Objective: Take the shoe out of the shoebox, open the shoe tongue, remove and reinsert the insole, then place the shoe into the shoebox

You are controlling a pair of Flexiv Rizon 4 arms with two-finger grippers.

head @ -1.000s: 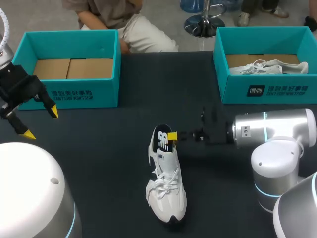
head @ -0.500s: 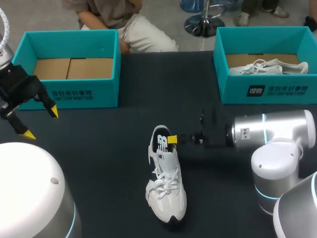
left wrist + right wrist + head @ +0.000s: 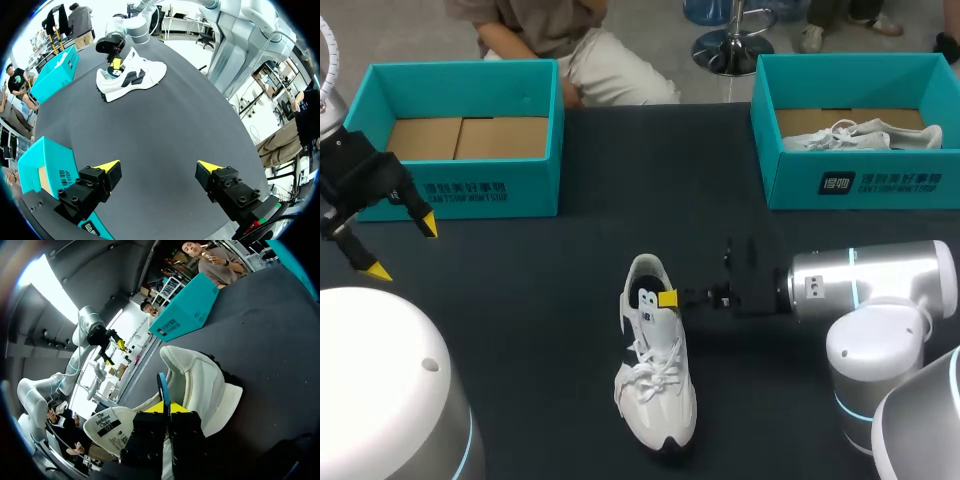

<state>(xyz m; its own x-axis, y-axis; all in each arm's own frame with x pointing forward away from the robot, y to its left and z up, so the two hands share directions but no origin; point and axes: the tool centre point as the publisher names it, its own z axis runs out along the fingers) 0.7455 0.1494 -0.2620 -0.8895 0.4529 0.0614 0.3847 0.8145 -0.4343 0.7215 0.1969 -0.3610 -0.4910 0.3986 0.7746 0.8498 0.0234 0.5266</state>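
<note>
Right wrist view shows the right gripper (image 3: 167, 409) pinched shut on the insole (image 3: 162, 385), holding it edge-on at the heel opening of the sneaker (image 3: 200, 385), probably so it can slide in under the folded-out tongue (image 3: 110, 427). The left gripper (image 3: 400, 250) hangs wide open and empty beside the empty shoebox (image 3: 455, 195), apparently kept clear of the work.

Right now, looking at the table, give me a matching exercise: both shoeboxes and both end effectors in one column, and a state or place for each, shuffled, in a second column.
Column one
1. left shoebox
2. right shoebox
3. left end effector
4. right end effector

Column two
A. a white shoe lies inside
B. open, beside the left shoebox
C. shut on the insole of the shoe outside the boxes
D. only its bare cardboard floor shows

Pairs: 1-D, 2-A, 3-B, 4-C
</note>
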